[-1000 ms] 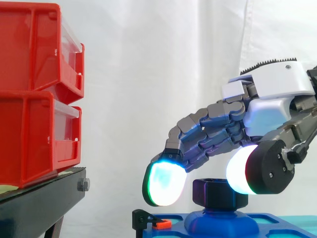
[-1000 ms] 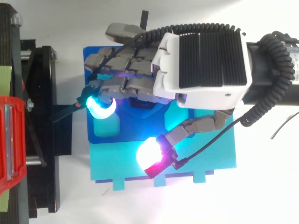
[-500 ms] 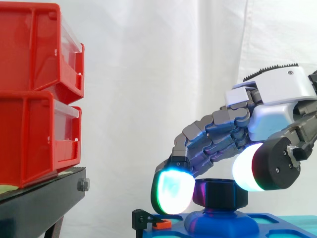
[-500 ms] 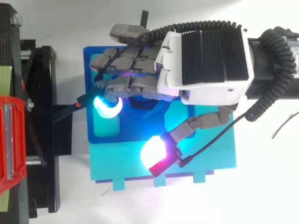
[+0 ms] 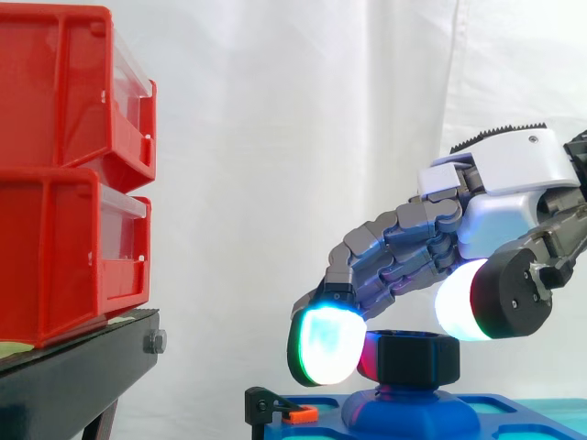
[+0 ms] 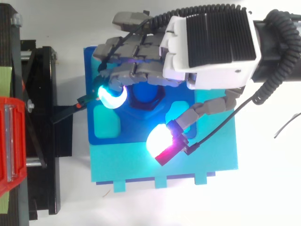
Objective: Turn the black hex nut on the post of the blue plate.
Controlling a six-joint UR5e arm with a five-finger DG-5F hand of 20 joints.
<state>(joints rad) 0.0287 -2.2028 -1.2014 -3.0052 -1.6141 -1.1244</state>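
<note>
The hand (image 5: 514, 174) hangs spread, fingers arched over the black hex nut (image 5: 417, 359) at the blue plate's (image 6: 131, 128) middle, thumb held wide. It looks like the grasping step; next, pinch the flats and twist.

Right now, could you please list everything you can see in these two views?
red bins: two, red, stacked on the stand at the side view's left
stand: one, black, under the bins
curtain: one, white, behind the work
blue plate: one, blue, below the hand
black hex nut: one, black, on the plate's post
teal plate: one, teal, adjoining the blue plate
clip: one, black with orange tab, plate's edge nearest the stand
hand: one, grey and white, over the nut
</note>
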